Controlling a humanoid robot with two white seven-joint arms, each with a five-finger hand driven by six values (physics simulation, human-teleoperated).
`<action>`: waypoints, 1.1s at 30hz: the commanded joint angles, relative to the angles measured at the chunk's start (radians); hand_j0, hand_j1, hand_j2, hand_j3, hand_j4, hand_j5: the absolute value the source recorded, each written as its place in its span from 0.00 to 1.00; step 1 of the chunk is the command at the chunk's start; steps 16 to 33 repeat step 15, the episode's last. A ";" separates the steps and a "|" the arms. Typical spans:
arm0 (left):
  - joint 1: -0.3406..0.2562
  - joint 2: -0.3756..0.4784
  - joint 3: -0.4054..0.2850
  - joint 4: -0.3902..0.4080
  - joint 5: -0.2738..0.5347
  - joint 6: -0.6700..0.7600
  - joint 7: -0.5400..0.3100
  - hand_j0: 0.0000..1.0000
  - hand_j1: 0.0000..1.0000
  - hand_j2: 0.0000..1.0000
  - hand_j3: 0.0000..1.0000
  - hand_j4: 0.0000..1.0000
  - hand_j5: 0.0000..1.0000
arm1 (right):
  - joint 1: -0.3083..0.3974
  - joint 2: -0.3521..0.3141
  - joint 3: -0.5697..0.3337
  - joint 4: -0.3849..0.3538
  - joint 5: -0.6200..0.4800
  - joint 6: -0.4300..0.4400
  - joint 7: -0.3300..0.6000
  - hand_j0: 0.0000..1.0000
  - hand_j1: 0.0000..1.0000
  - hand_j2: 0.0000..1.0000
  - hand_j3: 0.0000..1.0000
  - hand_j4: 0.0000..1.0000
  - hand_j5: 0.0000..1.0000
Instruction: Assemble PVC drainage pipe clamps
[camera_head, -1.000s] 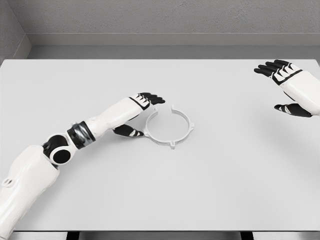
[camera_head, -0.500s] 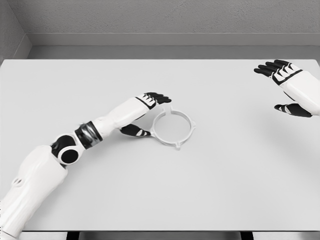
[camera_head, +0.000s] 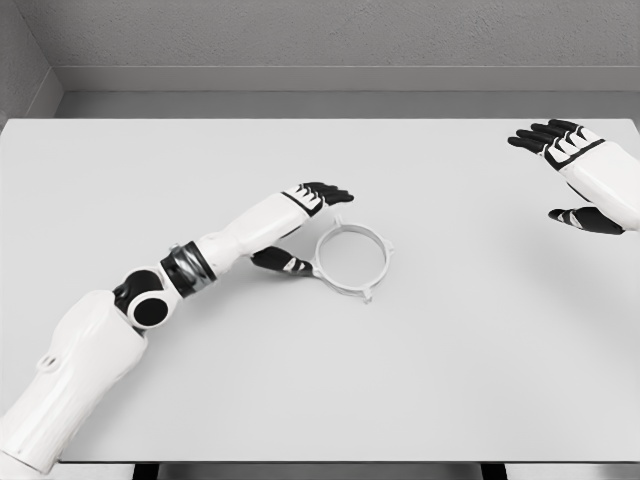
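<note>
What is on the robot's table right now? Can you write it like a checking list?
Surface: white table, plain and flat.
Job's things: one white ring clamp lying flat near the middle.
Clutter: nothing seen.
Grippers: left hand at the ring's left side, fingers spread over its top edge, thumb by its lower left edge; whether it touches is unclear. Right hand open, at the far right, away from the ring.
Cables: nothing seen.
Surroundings: grey wall behind the table.
</note>
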 joint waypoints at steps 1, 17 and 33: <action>-0.003 0.007 0.004 0.020 0.011 0.000 0.001 1.00 1.00 1.00 1.00 1.00 1.00 | 0.000 -0.001 0.000 0.000 -0.006 0.001 -0.001 1.00 1.00 1.00 1.00 1.00 1.00; -0.022 0.422 0.165 0.075 0.060 0.000 0.007 1.00 1.00 1.00 1.00 1.00 1.00 | 0.000 -0.001 0.000 0.000 -0.008 0.001 -0.001 1.00 1.00 1.00 1.00 1.00 1.00; -0.022 0.422 0.165 0.075 0.060 0.000 0.007 1.00 1.00 1.00 1.00 1.00 1.00 | 0.000 -0.001 0.000 0.000 -0.008 0.001 -0.001 1.00 1.00 1.00 1.00 1.00 1.00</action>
